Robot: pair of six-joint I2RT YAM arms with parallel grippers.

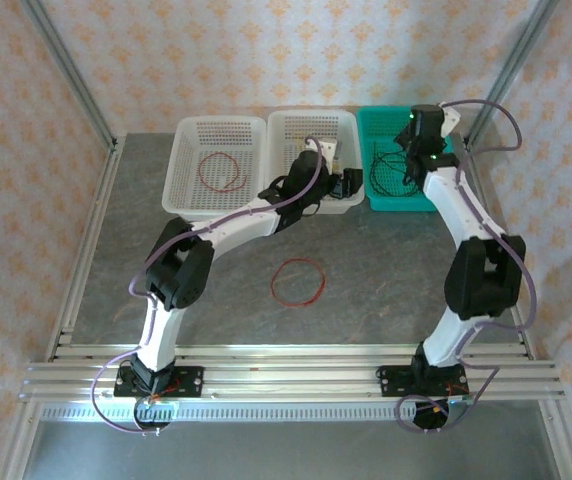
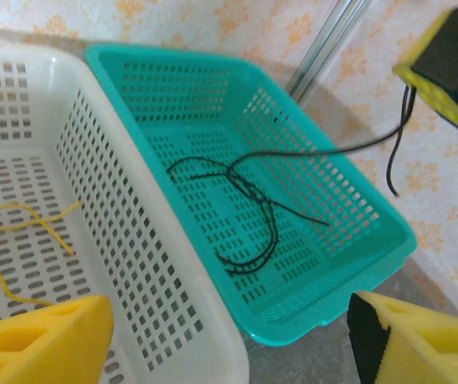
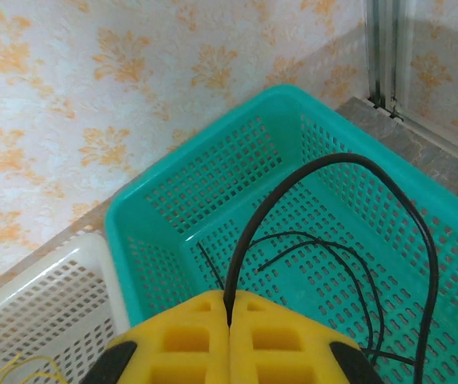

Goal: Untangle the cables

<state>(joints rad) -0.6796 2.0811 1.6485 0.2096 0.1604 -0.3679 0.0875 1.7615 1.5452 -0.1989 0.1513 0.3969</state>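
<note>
Cable closest to you is a red loop (image 1: 298, 281), lying flat and alone on the grey surface (image 1: 386, 290), between your two arms. Farther back, three baskets stand side by side in a row. The left white basket (image 1: 188, 195) holds a second red loop (image 1: 221, 172). The middle white basket (image 1: 311, 115) holds a yellow cable (image 2: 17, 208), a loose crossing strand on its floor. Your left tool (image 2: 229, 344) hovers at that basket's near right corner, its fingers spread wide with nothing between them. The teal basket (image 1: 398, 205) on the right holds the black cable (image 2: 245, 186), knotted on the basket floor with one strand rising out of it. Your right tool (image 3: 229, 308) hangs over the teal basket, fingers pressed together and pinching that black strand, which arches up from the fingertips and drops back into the basket.
</note>
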